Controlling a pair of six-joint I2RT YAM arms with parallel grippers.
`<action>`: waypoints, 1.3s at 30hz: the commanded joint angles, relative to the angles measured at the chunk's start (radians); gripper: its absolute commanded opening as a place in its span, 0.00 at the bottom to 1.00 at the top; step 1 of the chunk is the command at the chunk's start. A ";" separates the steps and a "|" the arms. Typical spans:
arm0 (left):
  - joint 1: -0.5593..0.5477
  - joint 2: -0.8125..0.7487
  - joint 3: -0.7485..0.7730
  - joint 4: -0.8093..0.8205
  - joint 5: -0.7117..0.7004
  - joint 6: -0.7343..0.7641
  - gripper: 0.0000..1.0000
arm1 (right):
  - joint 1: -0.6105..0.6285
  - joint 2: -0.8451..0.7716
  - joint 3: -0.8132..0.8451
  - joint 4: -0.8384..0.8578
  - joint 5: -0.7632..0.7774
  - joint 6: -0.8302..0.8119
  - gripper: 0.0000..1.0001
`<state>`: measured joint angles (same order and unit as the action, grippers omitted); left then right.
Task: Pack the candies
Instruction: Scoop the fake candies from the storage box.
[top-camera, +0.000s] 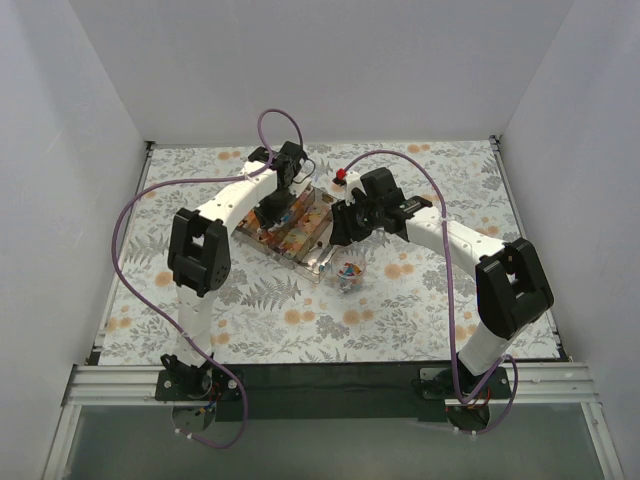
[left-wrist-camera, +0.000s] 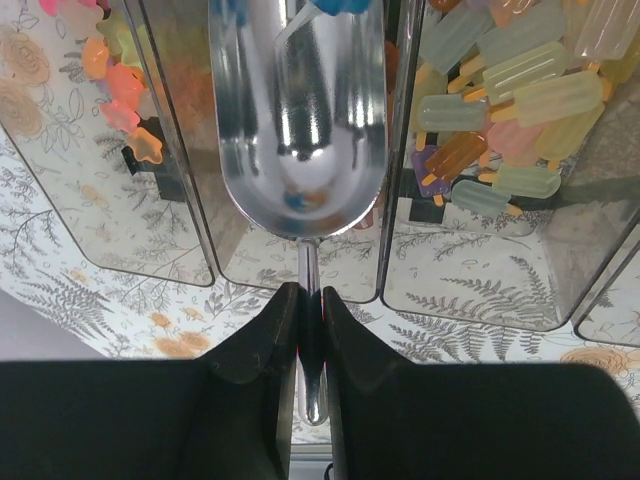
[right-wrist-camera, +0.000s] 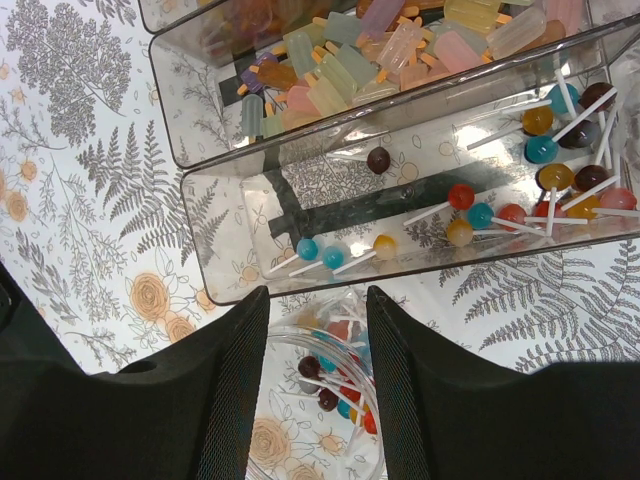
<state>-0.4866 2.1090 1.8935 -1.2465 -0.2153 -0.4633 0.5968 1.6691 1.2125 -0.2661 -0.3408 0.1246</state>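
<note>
My left gripper (left-wrist-camera: 310, 300) is shut on the thin handle of the metal scoop (left-wrist-camera: 300, 110), which hangs over the middle of the clear divided tray (left-wrist-camera: 170, 190). The scoop bowl is almost empty. Candies fill the tray: star-shaped ones (left-wrist-camera: 120, 85) to the left, popsicle-shaped ones (left-wrist-camera: 510, 80) to the right, lollipops (right-wrist-camera: 530, 190) in the end compartment. My right gripper (right-wrist-camera: 318, 330) stands just in front of the tray, its jaws part open near a clear cup (right-wrist-camera: 330, 390) with several lollipops inside. From above, the cup (top-camera: 348, 272) sits beside the tray's near corner.
The flower-print tablecloth (top-camera: 420, 290) covers the table. A small red connector sits on the right arm's wrist. White walls close in the back and both sides. Purple cables loop over both arms.
</note>
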 joint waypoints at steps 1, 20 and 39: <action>0.008 -0.003 0.013 0.125 0.105 0.026 0.00 | 0.000 -0.006 -0.019 0.024 -0.001 -0.003 0.50; 0.019 -0.040 -0.117 0.194 0.137 0.041 0.00 | -0.121 0.255 0.361 0.036 0.076 -0.134 0.50; 0.019 -0.027 -0.057 0.170 0.139 0.040 0.00 | -0.114 0.610 0.657 0.022 -0.026 -0.362 0.26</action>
<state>-0.4553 2.1109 1.7988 -1.0912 -0.1490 -0.4305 0.4740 2.2784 1.8145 -0.2455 -0.3199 -0.1993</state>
